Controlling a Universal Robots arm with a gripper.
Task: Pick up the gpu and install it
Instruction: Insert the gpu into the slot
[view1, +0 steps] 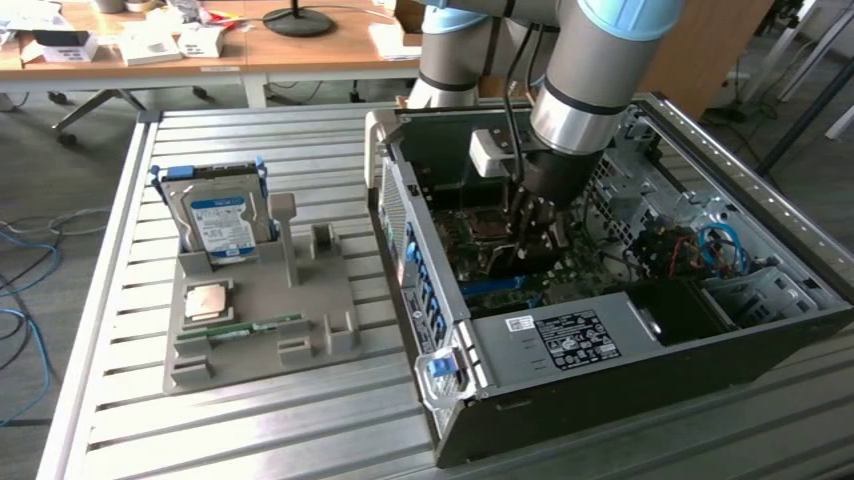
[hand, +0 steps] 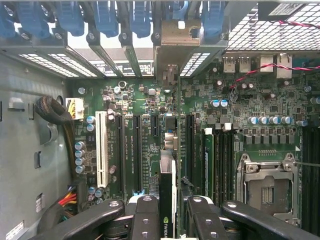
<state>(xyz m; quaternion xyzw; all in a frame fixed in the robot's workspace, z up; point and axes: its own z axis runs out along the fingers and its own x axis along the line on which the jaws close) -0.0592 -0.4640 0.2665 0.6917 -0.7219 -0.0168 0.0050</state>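
The gpu (hand: 167, 192) shows edge-on in the wrist view, a thin card standing upright over the green motherboard (hand: 235, 107). Its silver bracket (hand: 175, 37) reaches up to the case's rear slot openings. My gripper (hand: 172, 217) is shut on the card, one black finger (hand: 145, 215) on each flat side. In the exterior view the gripper (view1: 534, 225) is lowered deep into the open computer case (view1: 561, 340), with the dark card (view1: 507, 258) under it, just above the board.
A grey holder tray (view1: 254, 340) on the slatted metal table (view1: 200, 430) carries a silver hard drive with a blue label (view1: 220, 225), a tan chip (view1: 211, 300) and a green memory stick (view1: 254, 326). Blue slot latches (hand: 105, 17), a white expansion slot (hand: 101, 150), the CPU socket (hand: 267, 187) and cables (view1: 714, 250) crowd the case.
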